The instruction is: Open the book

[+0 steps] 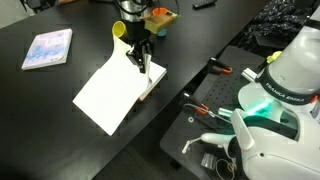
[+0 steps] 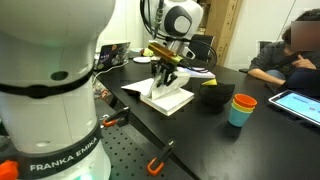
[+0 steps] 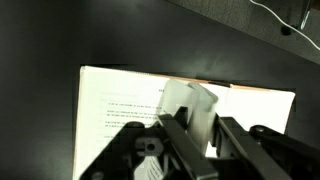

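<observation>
**Book lies spread; the lifted leaf needs turning down**

The thick tan-covered book [image 1: 112, 95] lies flat near the middle of the black worktop [image 1: 40, 120], close to the edge beside the robot's base. Its white pages face up. In the wrist view one printed page [image 3: 120, 100] lies flat, a strip of tan cover shows on the far side, and a single white leaf [image 3: 197, 100] stands up near the spine.

We judge the task nearly done, with laying that leaf down as the step in hand. To do it well, we would carry the leaf in an arc about the spine rather than pull straight up, since a straight pull could crease the paper or drag the book along the worktop. We would keep the hold light and let go only once the leaf leans past upright.

The dark fingers [image 3: 178, 128] stand directly over the spine side of the book, and the raised leaf runs up into the narrow gap between them. We cannot tell whether they pinch the paper or merely flank it.

Further out, a thin light-blue-and-white booklet [image 1: 47, 48] lies well apart towards a far corner. A black bowl [image 2: 213, 97] and stacked orange and teal cups [image 2: 242, 108] stand near another edge.
</observation>
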Tool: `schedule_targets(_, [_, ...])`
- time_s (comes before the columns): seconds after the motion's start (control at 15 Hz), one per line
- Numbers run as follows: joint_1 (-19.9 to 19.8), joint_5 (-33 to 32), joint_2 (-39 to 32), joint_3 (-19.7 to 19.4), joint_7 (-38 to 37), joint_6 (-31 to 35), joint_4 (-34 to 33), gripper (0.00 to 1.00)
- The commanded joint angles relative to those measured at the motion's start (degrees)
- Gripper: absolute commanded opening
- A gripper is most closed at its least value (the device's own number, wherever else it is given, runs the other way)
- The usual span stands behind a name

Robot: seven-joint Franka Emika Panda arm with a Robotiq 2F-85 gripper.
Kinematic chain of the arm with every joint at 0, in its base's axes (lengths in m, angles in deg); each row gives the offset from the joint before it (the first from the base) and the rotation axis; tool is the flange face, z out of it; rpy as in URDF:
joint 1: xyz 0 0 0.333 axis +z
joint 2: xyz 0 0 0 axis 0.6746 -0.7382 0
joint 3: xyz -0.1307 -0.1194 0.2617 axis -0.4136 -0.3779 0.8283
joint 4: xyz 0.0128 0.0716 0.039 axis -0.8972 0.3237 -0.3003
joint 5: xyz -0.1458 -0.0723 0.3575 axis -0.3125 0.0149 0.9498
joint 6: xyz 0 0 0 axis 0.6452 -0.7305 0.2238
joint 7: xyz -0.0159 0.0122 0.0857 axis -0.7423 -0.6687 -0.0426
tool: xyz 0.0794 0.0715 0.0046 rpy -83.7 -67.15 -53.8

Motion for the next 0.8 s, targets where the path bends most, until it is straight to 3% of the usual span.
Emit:
schedule_targets(0.0, [2.93, -1.15, 4.43, 1.68, -1.36, 2.2, 3.76, 0.09])
schedule_targets(0.2, [5.9, -4.0, 6.36, 3.12, -2.94, 6.19, 6.49, 0.13])
schedule_targets(0.47, [10.83, -13.69, 8.51, 5.65, -10.17, 13.72, 9.88, 0.13])
schedule_targets(0.6, [12.81, -20.15, 7.97, 6.45, -16.03, 19.22, 10.97, 0.13])
schedule_targets(0.73, [14.16, -30.98, 6.62, 5.84, -25.94, 24.78, 11.43, 0.13])
